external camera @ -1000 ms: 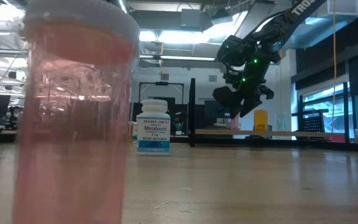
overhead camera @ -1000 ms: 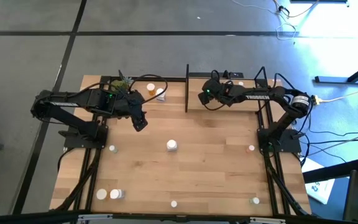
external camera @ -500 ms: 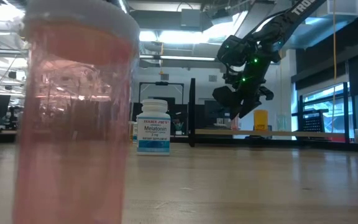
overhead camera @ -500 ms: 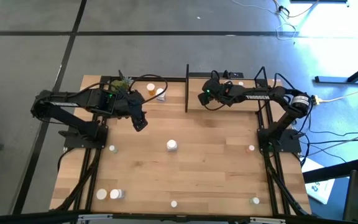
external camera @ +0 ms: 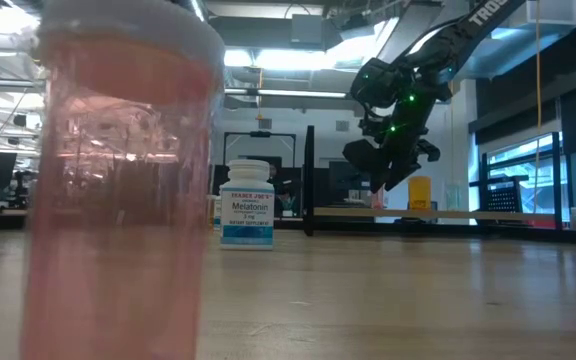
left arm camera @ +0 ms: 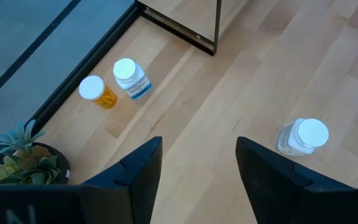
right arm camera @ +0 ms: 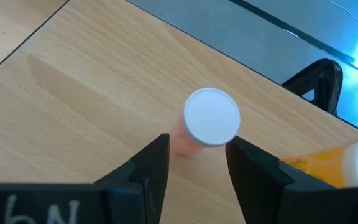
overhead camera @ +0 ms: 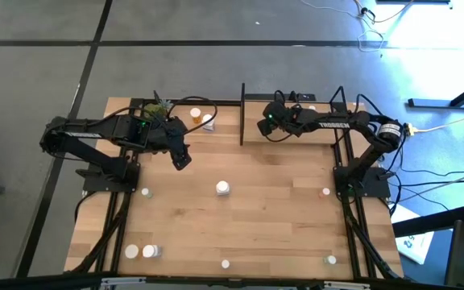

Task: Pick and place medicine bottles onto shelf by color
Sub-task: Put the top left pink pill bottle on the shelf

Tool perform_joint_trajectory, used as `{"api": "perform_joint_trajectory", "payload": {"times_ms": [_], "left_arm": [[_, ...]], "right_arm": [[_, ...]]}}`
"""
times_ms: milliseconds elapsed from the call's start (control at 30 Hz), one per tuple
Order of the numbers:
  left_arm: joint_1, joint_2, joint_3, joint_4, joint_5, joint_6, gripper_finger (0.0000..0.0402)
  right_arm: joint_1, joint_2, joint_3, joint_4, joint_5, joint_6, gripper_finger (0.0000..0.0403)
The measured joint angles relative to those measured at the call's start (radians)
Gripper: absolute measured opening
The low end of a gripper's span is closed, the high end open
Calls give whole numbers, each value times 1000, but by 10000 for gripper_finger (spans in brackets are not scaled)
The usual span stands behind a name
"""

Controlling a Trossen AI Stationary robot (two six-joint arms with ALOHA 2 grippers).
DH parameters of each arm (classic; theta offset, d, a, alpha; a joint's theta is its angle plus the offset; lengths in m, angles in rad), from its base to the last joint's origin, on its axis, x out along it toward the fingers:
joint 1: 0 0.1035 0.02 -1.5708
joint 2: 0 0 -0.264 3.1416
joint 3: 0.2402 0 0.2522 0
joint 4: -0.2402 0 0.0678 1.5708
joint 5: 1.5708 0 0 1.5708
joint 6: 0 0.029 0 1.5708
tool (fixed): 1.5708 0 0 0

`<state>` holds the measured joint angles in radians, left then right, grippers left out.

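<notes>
The right wrist view showed a pink, white-capped bottle (right arm camera: 207, 124) standing on the shelf (right arm camera: 73, 81), an orange bottle (right arm camera: 334, 158) beside it. Right gripper (right arm camera: 196, 163) hung over the pink one, jaws apart, gripping nothing. Left gripper (left arm camera: 199, 163) hovered open near the tabletop's far-left corner.

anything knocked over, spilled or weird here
Nothing stands out. The bottles in view stand upright, among them the pink bottle on the shelf under the right gripper and the Melatonin bottle. No spill shows.
</notes>
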<state>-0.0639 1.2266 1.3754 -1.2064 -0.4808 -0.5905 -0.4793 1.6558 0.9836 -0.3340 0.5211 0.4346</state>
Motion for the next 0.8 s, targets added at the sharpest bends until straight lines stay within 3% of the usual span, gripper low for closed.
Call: {"api": "perform_joint_trajectory", "payload": {"times_ms": [233, 800], "left_arm": [[0, 0, 0, 0, 0, 0, 199], [0, 0, 0, 0, 0, 0, 199]], "right_arm": [[-2, 0, 0, 0, -54, 11, 159], [-2, -3, 0, 0, -52, 23, 150]]}}
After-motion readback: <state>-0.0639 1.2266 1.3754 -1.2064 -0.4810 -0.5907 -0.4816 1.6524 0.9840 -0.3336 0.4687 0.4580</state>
